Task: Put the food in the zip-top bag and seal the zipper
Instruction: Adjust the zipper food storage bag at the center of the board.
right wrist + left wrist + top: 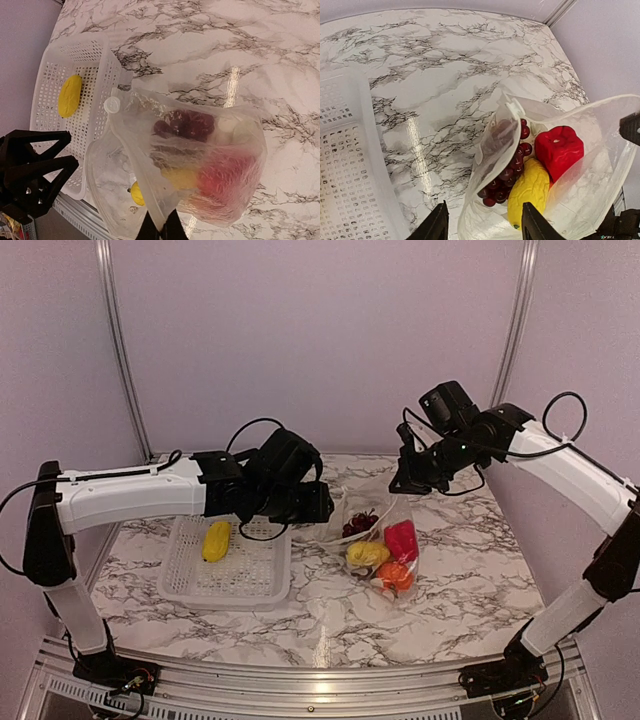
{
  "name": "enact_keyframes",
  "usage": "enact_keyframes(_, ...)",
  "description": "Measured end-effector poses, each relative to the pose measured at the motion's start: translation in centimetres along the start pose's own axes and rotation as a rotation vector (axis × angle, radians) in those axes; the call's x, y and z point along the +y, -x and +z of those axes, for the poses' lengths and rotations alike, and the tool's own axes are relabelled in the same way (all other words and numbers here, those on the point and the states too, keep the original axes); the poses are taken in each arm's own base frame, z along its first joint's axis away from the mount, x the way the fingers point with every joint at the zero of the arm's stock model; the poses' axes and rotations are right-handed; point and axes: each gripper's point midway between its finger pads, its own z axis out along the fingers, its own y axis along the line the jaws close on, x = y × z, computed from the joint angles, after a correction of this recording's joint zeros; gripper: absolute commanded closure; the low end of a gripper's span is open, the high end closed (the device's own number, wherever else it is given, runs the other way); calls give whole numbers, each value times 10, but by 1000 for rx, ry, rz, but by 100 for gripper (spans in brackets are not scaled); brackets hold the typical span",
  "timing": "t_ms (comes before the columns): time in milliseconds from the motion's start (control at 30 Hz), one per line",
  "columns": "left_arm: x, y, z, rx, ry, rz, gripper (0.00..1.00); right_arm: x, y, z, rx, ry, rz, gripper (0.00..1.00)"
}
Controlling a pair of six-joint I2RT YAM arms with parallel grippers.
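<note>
The zip-top bag sits right of the table's middle, its far end lifted off the marble table. Seen from above, with 12 o'clock pointing away from the arm bases, the food fills only part of the bag. The dark grapes sit at 10 o'clock, the red pepper at 2 o'clock, a yellow piece at 8 o'clock and an orange fruit at 6 o'clock. In the right wrist view a pale white-green vegetable shows through the film just beside the grapes. The bag's mouth stands open toward the left arm. The zipper appears as a cloudy band along that edge, unjoined, with a small white tab at its far end.

At 12 o'clock of the bag, the right gripper has its fingers pressed together on an edge of the film, holding that end up. At 10 o'clock of the bag, the left gripper has its fingers apart. Loose film from the mouth lies in the gap, and I cannot tell whether either finger touches it.

At 9 o'clock of the bag, just beside it, the white basket lies flat on the table. A second yellow piece rests in its far part.
</note>
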Motion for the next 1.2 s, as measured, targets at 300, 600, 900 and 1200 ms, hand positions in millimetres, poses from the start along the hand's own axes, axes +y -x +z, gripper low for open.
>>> enact_keyframes(300,11,-21,28,120,-22,48,52,-1,-9,-5,32,-8,1,100)
enact_keyframes(600,8,-46,53,224,-30,82,100,-5,-16,-7,60,-29,-3,78)
enact_keyframes(900,-20,-6,22,104,-136,7,100,-8,-6,-17,26,-66,-20,61)
enact_keyframes(1200,-24,0,19,90,-149,-32,100,-15,8,-1,18,-123,-28,86)
